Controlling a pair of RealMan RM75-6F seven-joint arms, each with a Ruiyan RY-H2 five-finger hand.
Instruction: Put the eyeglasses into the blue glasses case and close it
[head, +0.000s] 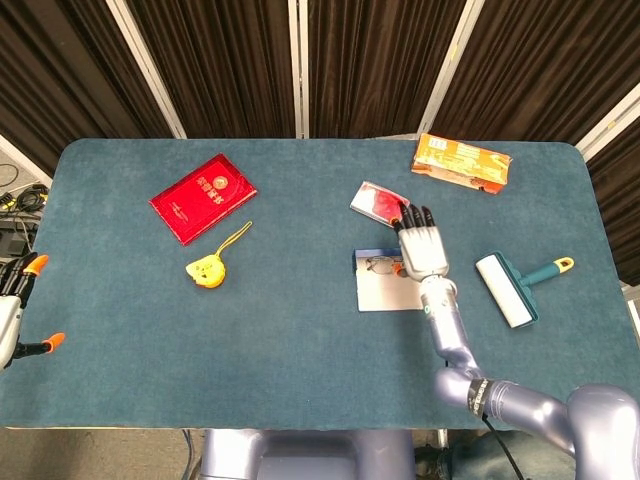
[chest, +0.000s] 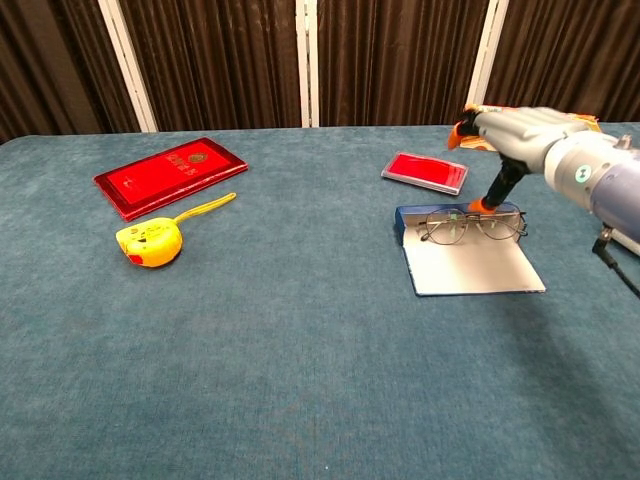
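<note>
Head view: eyeglasses (head: 381, 265) lie in the far end of the open blue glasses case (head: 384, 292), long axis crosswise to the case; right hand (head: 422, 250) hovers over the case's right far corner, fingers spread, holding nothing; left hand (head: 14, 300) at the table's left edge, well apart from the case, open and empty. Chest view: eyeglasses (chest: 470, 226) rest lenses toward the camera, frame running left-right along the case (chest: 470, 266) far wall; right hand (chest: 510, 135) is above the case, one fingertip (chest: 478, 206) pointing down just behind the frame.

One pair of thin wire-framed eyeglasses (chest: 472, 226), one open blue glasses case (chest: 470, 262), one red booklet (head: 203, 197), one small red-topped flat box (head: 379, 203), one yellow tape measure (head: 207, 269), one orange snack packet (head: 461, 161), one teal-handled lint roller (head: 514, 287).
</note>
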